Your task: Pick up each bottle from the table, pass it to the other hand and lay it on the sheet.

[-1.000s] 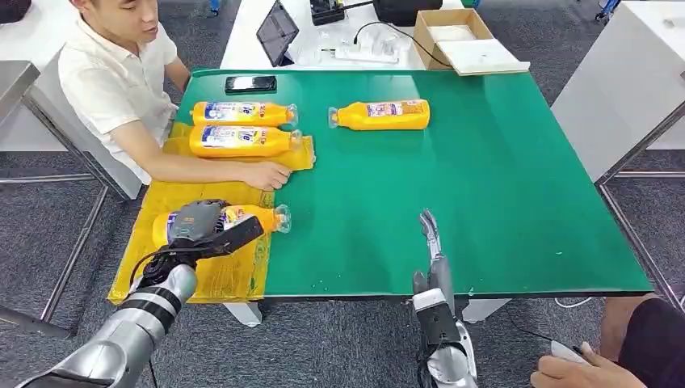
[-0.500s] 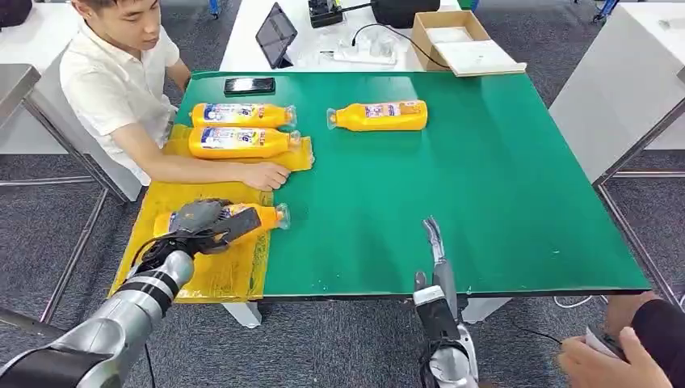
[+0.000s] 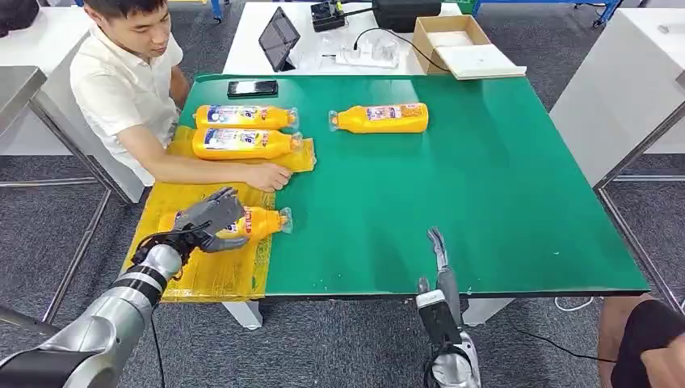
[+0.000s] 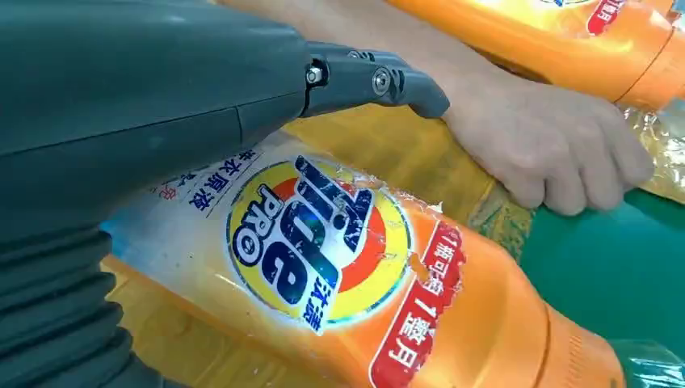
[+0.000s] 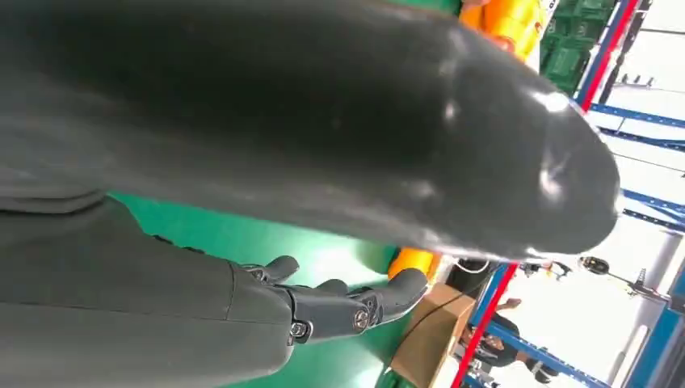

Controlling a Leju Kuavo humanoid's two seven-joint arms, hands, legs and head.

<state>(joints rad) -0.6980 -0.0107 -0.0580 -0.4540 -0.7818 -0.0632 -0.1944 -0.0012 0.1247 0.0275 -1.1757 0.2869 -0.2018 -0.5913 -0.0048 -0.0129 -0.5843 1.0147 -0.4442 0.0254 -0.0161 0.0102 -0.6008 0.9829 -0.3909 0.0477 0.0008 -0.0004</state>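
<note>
An orange detergent bottle (image 3: 260,222) lies on its side on the yellow sheet (image 3: 218,275), cap toward the green table. My left hand (image 3: 208,217) hovers over its base end with fingers spread and lifted off it; in the left wrist view the fingers stand clear above the bottle's label (image 4: 323,259). A second bottle (image 3: 242,143) lies at the sheet's far end, with a third (image 3: 242,117) just beyond it. Another bottle (image 3: 380,118) lies on the green table (image 3: 485,202). My right hand (image 3: 440,267) stands at the table's front edge, fingers straight and holding nothing.
A seated person at the left presses a hand (image 3: 266,175) on the sheet between the bottles, close to my left hand. A phone (image 3: 251,87) lies at the table's far left. A tablet (image 3: 278,36) and a cardboard box (image 3: 452,40) sit on the white table behind.
My left hand opened its fingers off the bottle on the sheet. The right hand lowered slightly at the table's front edge.
</note>
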